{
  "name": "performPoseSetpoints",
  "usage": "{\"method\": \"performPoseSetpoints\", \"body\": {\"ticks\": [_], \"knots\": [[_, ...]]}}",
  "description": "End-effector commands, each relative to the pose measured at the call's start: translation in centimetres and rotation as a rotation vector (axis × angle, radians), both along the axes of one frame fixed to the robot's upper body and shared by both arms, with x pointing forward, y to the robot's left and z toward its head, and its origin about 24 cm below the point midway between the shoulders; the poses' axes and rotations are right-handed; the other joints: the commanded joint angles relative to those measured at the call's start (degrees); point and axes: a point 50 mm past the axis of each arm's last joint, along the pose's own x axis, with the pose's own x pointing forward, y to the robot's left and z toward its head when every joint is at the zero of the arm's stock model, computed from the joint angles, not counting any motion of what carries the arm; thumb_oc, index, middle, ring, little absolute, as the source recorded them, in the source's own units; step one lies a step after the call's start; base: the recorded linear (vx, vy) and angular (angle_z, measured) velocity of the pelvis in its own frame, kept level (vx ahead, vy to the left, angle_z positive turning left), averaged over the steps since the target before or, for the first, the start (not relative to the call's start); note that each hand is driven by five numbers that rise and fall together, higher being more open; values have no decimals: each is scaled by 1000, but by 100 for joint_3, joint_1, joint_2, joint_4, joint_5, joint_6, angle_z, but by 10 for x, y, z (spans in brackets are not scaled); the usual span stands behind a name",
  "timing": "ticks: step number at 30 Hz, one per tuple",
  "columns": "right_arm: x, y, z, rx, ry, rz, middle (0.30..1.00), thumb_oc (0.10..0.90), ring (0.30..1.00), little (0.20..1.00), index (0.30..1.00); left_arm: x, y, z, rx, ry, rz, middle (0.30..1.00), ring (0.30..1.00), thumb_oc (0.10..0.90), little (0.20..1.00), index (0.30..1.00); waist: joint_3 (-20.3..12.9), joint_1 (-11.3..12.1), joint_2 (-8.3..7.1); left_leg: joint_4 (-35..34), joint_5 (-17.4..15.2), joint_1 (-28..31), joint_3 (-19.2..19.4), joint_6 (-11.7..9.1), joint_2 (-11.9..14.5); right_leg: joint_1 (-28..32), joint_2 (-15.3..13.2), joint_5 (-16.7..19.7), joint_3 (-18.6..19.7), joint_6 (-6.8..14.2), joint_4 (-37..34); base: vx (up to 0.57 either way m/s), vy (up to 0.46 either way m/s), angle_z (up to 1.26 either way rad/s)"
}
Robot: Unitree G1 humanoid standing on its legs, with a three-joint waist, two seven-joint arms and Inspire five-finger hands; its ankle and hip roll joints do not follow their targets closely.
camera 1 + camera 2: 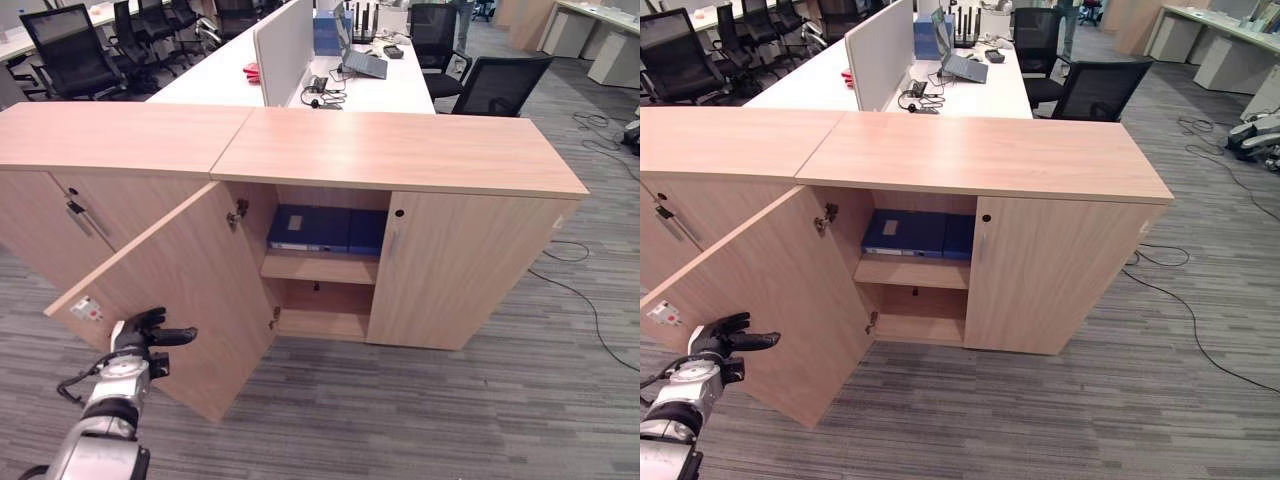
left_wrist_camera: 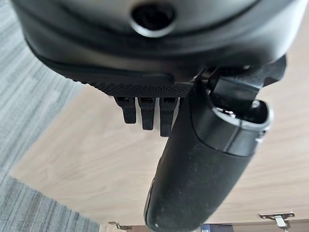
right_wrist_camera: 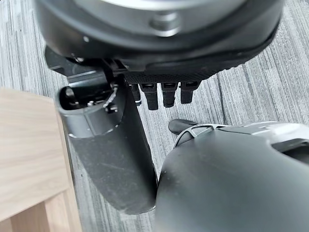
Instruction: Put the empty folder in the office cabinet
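The office cabinet (image 1: 400,150) stands in front of me with its left door (image 1: 190,290) swung wide open and its right door (image 1: 460,270) closed. Blue folders (image 1: 325,228) lie flat on the upper shelf inside, and the nearer one bears a white label. My left hand (image 1: 140,335) is low at the open door's inner face near its outer edge. It is open and holds nothing, with the thumb (image 2: 193,164) pointing right and the wood panel just past the fingers. My right hand (image 3: 169,94) hangs open over the carpet beside a cabinet corner, empty.
A second wooden cabinet (image 1: 70,210) with a metal handle adjoins on the left. Behind are white desks (image 1: 380,85) with a laptop, a divider screen and black office chairs (image 1: 500,85). Cables (image 1: 580,290) trail over the grey carpet on the right.
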Motion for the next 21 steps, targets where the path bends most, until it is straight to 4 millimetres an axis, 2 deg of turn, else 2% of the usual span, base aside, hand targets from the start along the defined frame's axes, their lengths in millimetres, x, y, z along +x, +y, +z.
{"method": "performPoseSetpoints", "body": {"ticks": [1,4,6,7,9,10,11,12,13,14,15,16,17,20,21], "knots": [[-7,2,-2,4,25,5,900,800,900,900,900,39,25,87,63,-308,65,900,900,800,900,900,14,49,305,-15,-811,256,-270,-302,141,306,-270,-501,-54,733,37,-4,8,-10],[-8,-4,-1,6,37,-6,900,800,900,900,900,38,23,80,35,-288,58,900,900,800,900,900,19,41,298,-15,-821,292,-244,-296,137,317,-269,-497,-12,737,37,0,3,-13],[-2,-18,2,-23,24,-36,900,800,900,900,900,41,10,63,-5,-223,-4,900,900,800,900,900,-11,87,270,-15,-830,315,-260,-296,133,359,-262,-512,-38,730,37,13,-12,-7],[-2,-18,2,-23,24,-36,900,800,900,900,900,41,10,63,-6,-223,-4,900,900,800,900,900,-10,89,271,-15,-830,316,-260,-296,133,359,-262,-512,-38,730,37,0,0,0],[1,-18,2,-24,25,-26,900,800,900,900,900,32,-1,34,-79,-158,-25,900,900,800,900,900,-11,151,264,-15,-831,310,-282,-293,135,367,-269,-506,-66,727,37,0,0,0],[1,-18,2,-25,26,-26,900,800,900,900,900,31,-1,34,-80,-158,-25,900,900,800,900,900,-14,149,268,-15,-832,310,-282,-293,135,367,-268,-506,-66,727,37,0,0,0],[3,-18,2,-23,23,-21,900,800,900,900,900,27,-4,24,-98,-133,-29,900,900,800,900,900,-11,171,263,-15,-826,301,-292,-290,135,367,-269,-503,-77,724,37,0,0,0],[5,-16,2,-17,20,-16,900,800,900,900,900,14,-10,2,-136,-72,-24,900,900,800,900,900,-11,213,250,-15,-820,295,-306,-288,128,368,-269,-502,-79,714,37,0,0,0],[6,-16,3,-19,18,-11,900,800,900,900,900,8,-12,-8,-154,-47,-18,900,900,800,900,900,-12,227,249,-15,-820,290,-313,-287,127,368,-269,-504,-83,708,37,0,0,0],[10,-15,3,-16,10,-3,900,800,900,900,900,-11,-19,-33,-196,36,-12,900,900,800,900,900,-3,267,234,-15,-817,288,-329,-283,122,372,-267,-512,-80,696,37,0,0,0],[10,-15,3,-17,11,-3,900,800,900,900,900,-11,-19,-34,-197,36,-11,900,900,800,900,900,-6,264,238,-15,-817,289,-329,-283,122,373,-267,-512,-79,696,37,0,0,0],[13,-15,3,-16,5,6,900,800,900,900,900,-33,-24,-57,-241,117,12,900,900,800,900,900,-5,288,225,-15,-818,285,-345,-282,122,377,-267,-516,-79,687,37,4,6,4],[12,-15,3,-17,6,7,900,800,900,900,900,-33,-25,-57,-241,118,12,900,900,800,900,900,-8,284,229,-15,-818,285,-345,-282,122,377,-267,-517,-80,687,37,9,13,3],[16,-16,4,-18,3,16,900,800,900,900,900,-73,-32,-89,-313,237,72,900,900,800,900,900,-25,327,214,-15,-825,289,-358,-277,120,373,-267,-524,-88,674,37,0,0,0],[16,-16,4,-21,2,19,900,800,900,900,900,-80,-32,-93,-325,252,88,900,900,800,900,900,-30,332,217,-15,-826,288,-363,-276,121,374,-265,-527,-84,671,37,20,15,4]]}}
